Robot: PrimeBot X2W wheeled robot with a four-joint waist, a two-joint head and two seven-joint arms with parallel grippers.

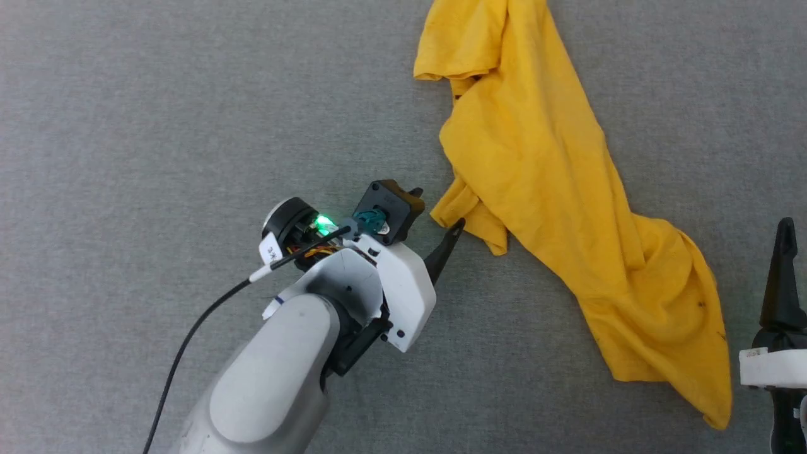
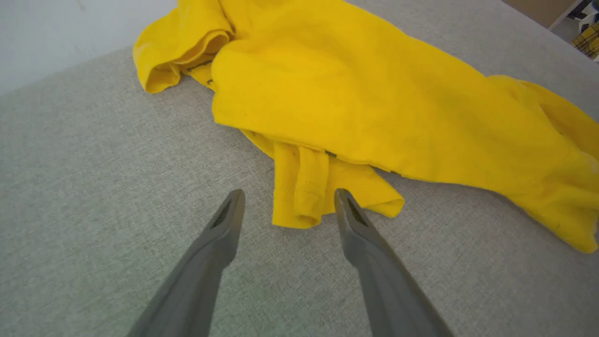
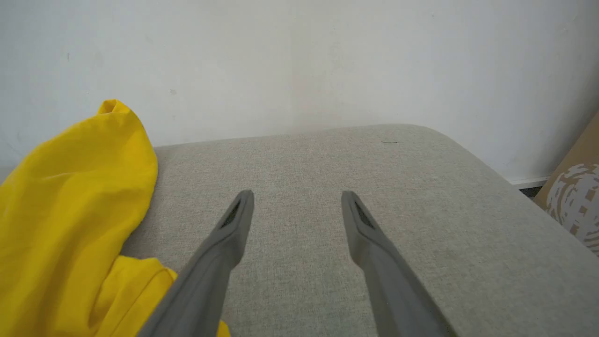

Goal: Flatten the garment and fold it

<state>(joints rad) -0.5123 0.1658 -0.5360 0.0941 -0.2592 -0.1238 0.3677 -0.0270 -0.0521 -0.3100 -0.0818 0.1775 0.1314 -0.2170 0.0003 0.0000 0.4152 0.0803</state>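
Lying crumpled on the counter (image 1: 157, 126), the garment (image 1: 542, 189) pokes a folded corner between my spread left jaws; my right jaws, spread too, hang beside it.

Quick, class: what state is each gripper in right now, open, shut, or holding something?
Left gripper: open, poised at a fold of the garment, not gripping it.
Right gripper: open, holding nothing.
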